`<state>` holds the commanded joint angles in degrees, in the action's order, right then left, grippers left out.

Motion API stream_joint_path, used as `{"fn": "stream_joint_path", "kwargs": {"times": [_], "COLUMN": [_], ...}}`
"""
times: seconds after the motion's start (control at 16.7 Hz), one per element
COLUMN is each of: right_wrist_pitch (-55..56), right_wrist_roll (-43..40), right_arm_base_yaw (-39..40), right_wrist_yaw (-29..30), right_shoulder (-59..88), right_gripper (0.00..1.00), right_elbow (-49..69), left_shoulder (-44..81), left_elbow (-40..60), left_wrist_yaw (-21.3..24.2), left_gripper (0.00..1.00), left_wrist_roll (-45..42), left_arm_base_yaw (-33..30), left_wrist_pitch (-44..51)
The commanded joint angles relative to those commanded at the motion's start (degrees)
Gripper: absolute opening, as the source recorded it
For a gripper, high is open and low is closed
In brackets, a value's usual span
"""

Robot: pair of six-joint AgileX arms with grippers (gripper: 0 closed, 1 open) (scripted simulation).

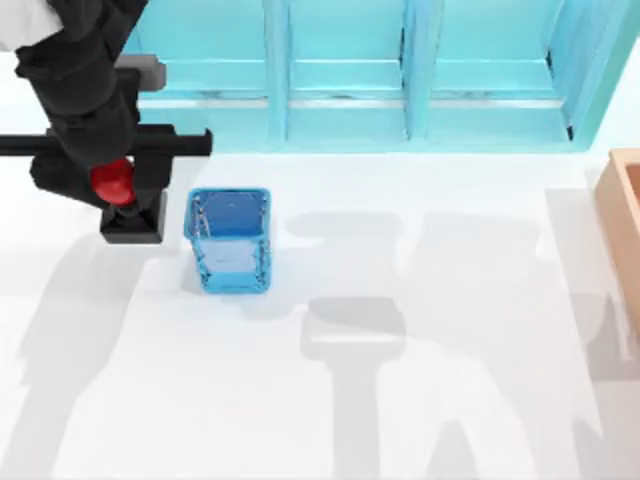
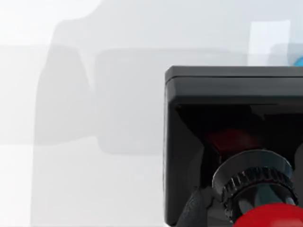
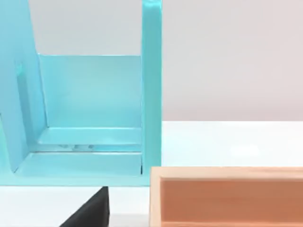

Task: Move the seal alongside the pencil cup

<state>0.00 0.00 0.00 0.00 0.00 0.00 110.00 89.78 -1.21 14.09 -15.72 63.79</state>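
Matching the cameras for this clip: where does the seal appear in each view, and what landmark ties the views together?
Top view: the seal is at the table's left, under the left gripper, just left of the pencil cup.
Left wrist view: its red knob and black square base sit close up.
Right wrist view: turquoise shelf and a wooden box instead.
Shared landmark: the white table.

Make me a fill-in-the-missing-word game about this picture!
1. The seal has a shiny ___ knob.
2. In the top view, the seal sits on the ___ side of the pencil cup.
3. The pencil cup is colored ___.
4. The left end effector is at the ___.

Missing words: red; left; blue; seal
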Motion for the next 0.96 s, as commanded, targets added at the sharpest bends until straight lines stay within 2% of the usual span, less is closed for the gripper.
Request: {"fn": "stream_joint_path", "kwargs": {"times": [0.6,0.96], "right_wrist_pitch": [0.0,0.0], "right_wrist_roll": [0.0,0.0], "right_arm_base_yaw": [0.0,0.0], "right_wrist_yaw": [0.0,0.0], "right_shoulder": [0.0,0.0], "right_gripper": [1.0,1.0], "right_elbow": [0.0,0.0], "left_shoulder": [0.0,0.0], "left_elbow": [0.0,0.0], "left_wrist_yaw": [0.0,0.0], "left_gripper": [0.98,1.0], "left_wrist_roll": [0.0,0.0], "left_arm_base_yaw": [0.0,0.0], "left_wrist_pitch": [0.0,0.0]}}
